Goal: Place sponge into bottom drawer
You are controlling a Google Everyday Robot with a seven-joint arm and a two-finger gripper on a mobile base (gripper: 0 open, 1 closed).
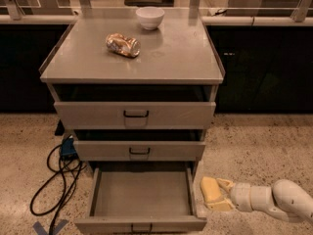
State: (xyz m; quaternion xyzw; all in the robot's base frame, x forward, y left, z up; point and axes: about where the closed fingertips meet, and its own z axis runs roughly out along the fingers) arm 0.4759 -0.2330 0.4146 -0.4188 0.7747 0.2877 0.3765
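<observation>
The sponge [210, 190] is a pale-yellow foam block held low at the right, just beside the right wall of the bottom drawer [142, 195]. My gripper [220, 195] reaches in from the lower right on a white arm and is shut on the sponge. The bottom drawer is pulled out and its grey tray is empty, with a small black handle on the narrow front panel. The sponge is still outside the drawer, close to its right edge.
The grey cabinet top [186, 58] carries a crushed metallic can [122, 45] and a white bowl [150, 17]. The upper drawer [135, 114] and middle drawer [139, 151] are slightly open. Black cables [56, 180] lie on the speckled floor at the left.
</observation>
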